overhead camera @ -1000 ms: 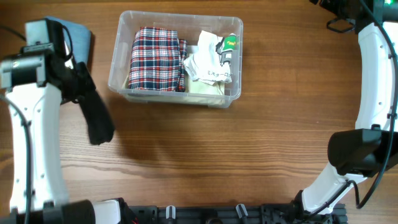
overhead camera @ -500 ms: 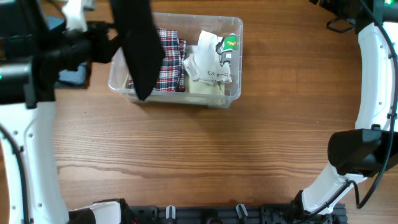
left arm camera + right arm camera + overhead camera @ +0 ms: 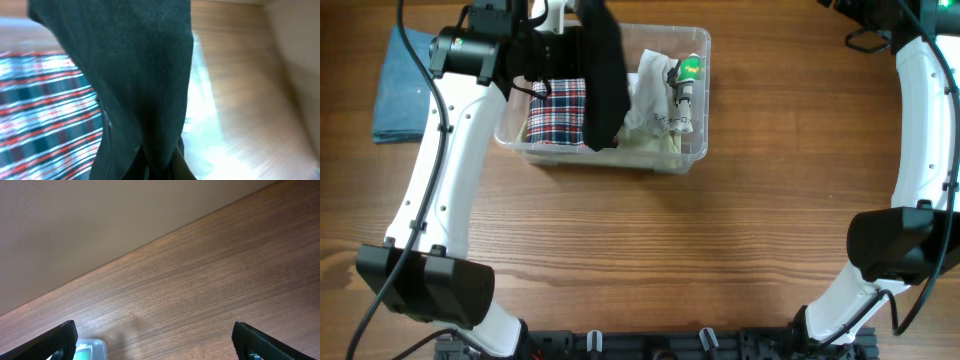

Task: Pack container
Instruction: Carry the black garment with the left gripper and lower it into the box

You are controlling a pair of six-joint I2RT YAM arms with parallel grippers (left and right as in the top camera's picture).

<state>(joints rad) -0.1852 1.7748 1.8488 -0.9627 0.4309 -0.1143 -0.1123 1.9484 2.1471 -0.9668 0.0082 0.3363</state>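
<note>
Moved since half a second ago: my left gripper (image 3: 578, 15), clamped on limp black cloth (image 3: 603, 80), now over the clear rounded-rectangular container (image 3: 694, 150), rear-centre on woodgrain table (image 3: 670, 250); right gripper (image 3: 160, 342) fingers wide apart.

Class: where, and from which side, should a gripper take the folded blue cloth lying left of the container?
Probably pinch the blue cloth at its left edge, coming down from above: it lies flat on the table, and the left arm crosses its right side.
</note>
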